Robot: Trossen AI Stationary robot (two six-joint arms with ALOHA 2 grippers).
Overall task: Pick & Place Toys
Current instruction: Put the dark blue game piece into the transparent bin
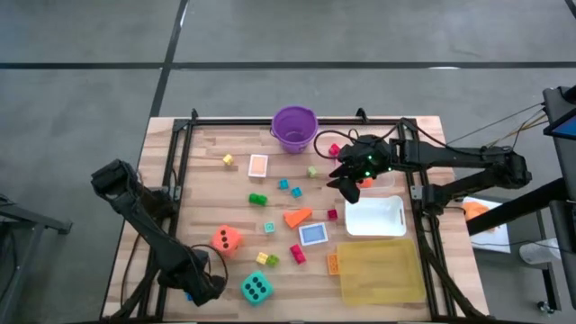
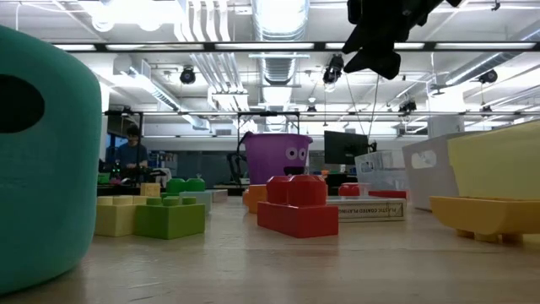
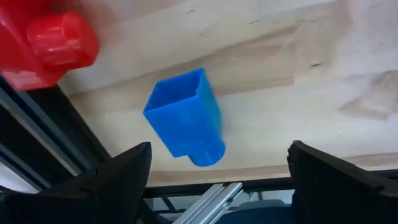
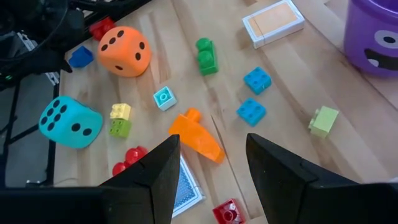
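Fingers of the right gripper (image 1: 346,180) stood apart and held nothing, hanging above the table (image 1: 207,193) clear of the wood, just beside the white tub (image 1: 374,216) and near the purple bucket (image 1: 294,128); beneath it the orange wedge (image 4: 196,135) lay between two blue blocks (image 4: 251,111) and the yellow-green pair (image 4: 120,120); the orange die (image 1: 226,239) and teal die (image 1: 256,287) sat toward the near left edge; the left gripper (image 1: 200,290) waited low at that corner, its fingers spread and empty over a blue block (image 3: 185,116) close to the table's edge, a red block (image 3: 46,46) nearby; bare wood lay open around the wedge.
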